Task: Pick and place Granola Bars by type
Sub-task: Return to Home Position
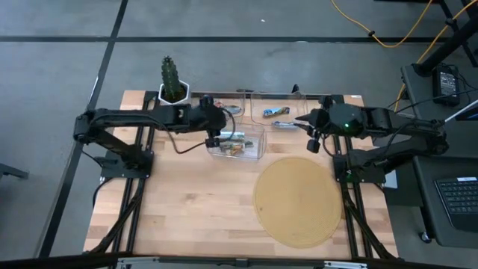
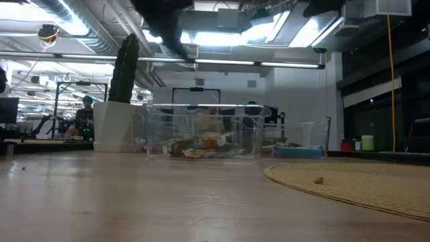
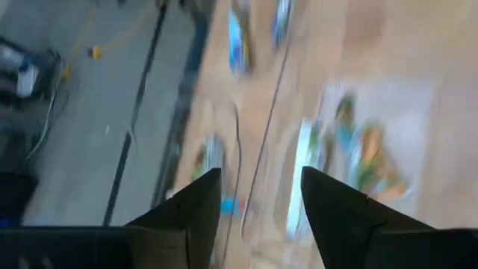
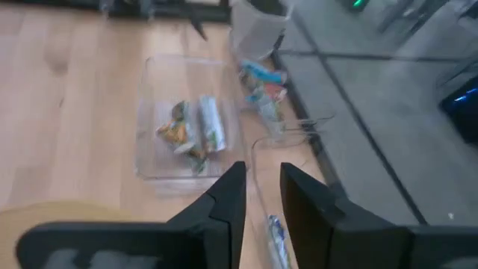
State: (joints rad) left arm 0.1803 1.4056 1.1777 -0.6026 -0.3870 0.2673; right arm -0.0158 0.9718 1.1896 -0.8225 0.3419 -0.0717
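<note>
Several greenish-gold and silver Granola Bars (image 1: pixel 235 143) lie in a clear bin (image 1: pixel 258 153) at the table's middle; they also show in the right wrist view (image 4: pixel 190 131). Blue and red ones (image 4: pixel 261 82) lie farther back, by the far edge. My left gripper (image 3: pixel 261 198) hangs open above the bins' far left part (image 1: pixel 224 123), with nothing between its fingers. My right gripper (image 4: pixel 263 183) hovers right of the bins (image 1: pixel 300 119), its fingers a narrow gap apart and holding nothing. A blue-silver bar (image 4: pixel 276 239) lies below it.
A cactus in a white pot (image 1: pixel 173 82) stands at the far left corner. A round woven mat (image 1: pixel 299 200) covers the near right of the table, with a small crumb (image 2: pixel 319 180) on it. Bare wood (image 1: pixel 187 209) lies near left.
</note>
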